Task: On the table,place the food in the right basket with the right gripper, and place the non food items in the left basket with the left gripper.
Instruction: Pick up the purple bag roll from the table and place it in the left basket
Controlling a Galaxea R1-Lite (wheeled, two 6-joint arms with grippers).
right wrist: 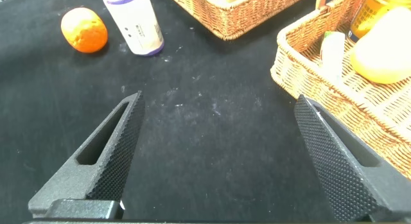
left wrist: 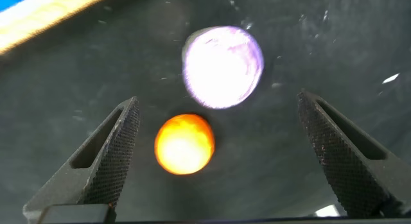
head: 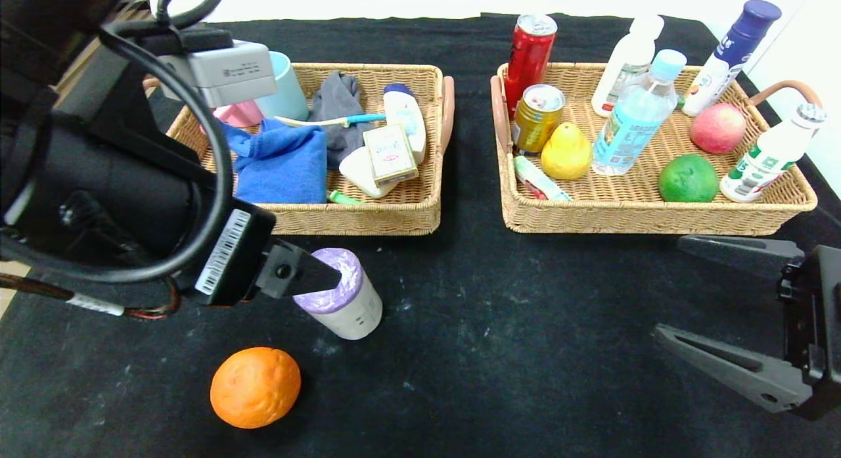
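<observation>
Roll (head: 341,300) just behind orange (head: 255,387)

The tabletop (head: 499,313) wears matt black cloth with pale scuffs. Both the left basket (head: 368,215) and the right basket (head: 631,215) are rough woven wicker. The orange (head: 255,387) has dimpled skin. The roll (head: 341,300) has a smooth white sleeve. The fingers (right wrist: 334,160) of the right end effector (right wrist: 218,153) show a fine knurled black surface.
</observation>
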